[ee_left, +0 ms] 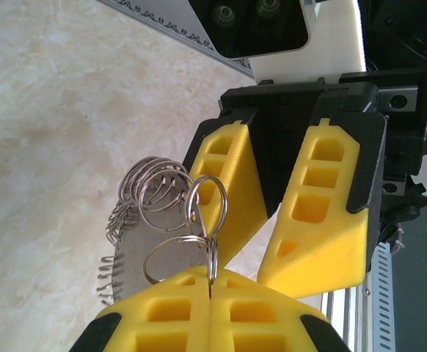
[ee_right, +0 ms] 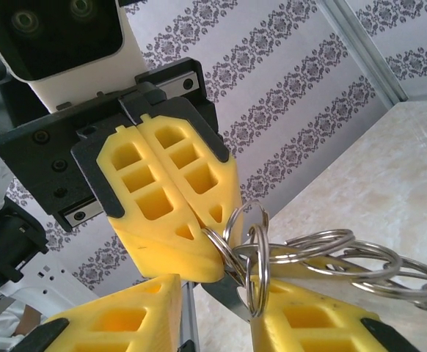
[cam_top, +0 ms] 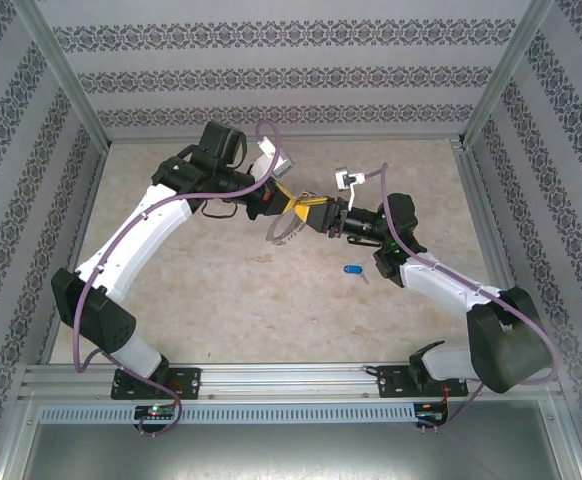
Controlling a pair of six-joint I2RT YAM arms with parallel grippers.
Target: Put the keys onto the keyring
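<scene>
The keyring (cam_top: 289, 232), a bunch of linked silver rings, hangs in the air between my two grippers over the middle of the table. My left gripper (ee_left: 212, 282) is shut on one ring of the keyring (ee_left: 162, 194), pinching it edge-on at the fingertips. Facing it tip to tip, my right gripper (ee_right: 213, 308) is open, and a ring of the keyring (ee_right: 257, 271) rests against the inner edge of its right finger (ee_right: 309, 326). The key (cam_top: 353, 270), with its blue head, lies on the table below the right gripper (cam_top: 311, 213).
Metal frame posts and patterned walls (cam_top: 271, 75) close in the marble-look table (cam_top: 231, 290) at the back and sides. A rail (cam_top: 291, 378) runs along the near edge by the arm bases.
</scene>
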